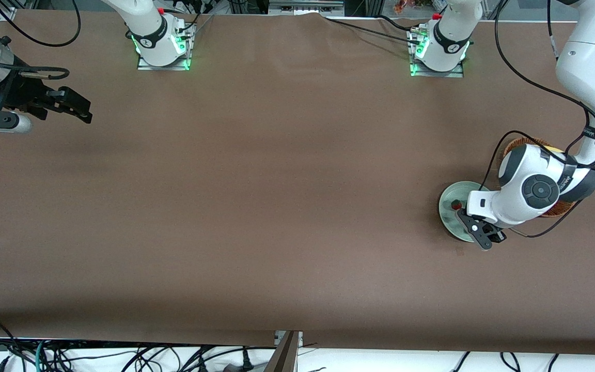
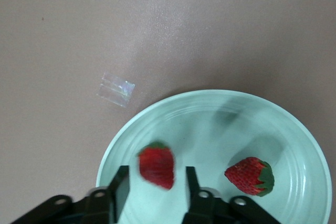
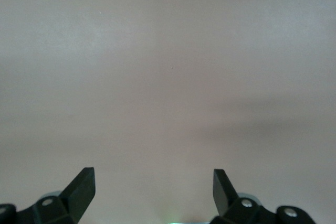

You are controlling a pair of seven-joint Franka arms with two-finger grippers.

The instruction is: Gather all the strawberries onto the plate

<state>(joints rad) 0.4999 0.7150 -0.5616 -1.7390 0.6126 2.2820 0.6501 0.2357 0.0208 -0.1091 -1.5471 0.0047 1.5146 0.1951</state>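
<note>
The pale mint-green plate (image 1: 448, 212) lies near the left arm's end of the table, and it fills the lower part of the left wrist view (image 2: 210, 114). My left gripper (image 1: 475, 232) hangs over the plate, open (image 2: 156, 179). One strawberry (image 2: 156, 165) is blurred between the fingers with a gap on each side. A second strawberry (image 2: 251, 176) lies on the plate beside it. One red berry (image 1: 456, 205) shows in the front view. A third strawberry is not in view. My right gripper (image 1: 78, 106) waits open and empty (image 3: 154, 182) at the right arm's end.
A brown wicker basket (image 1: 532, 142) stands beside the plate, mostly hidden under the left arm. A small clear piece of plastic (image 2: 116, 88) lies on the brown table just outside the plate's rim.
</note>
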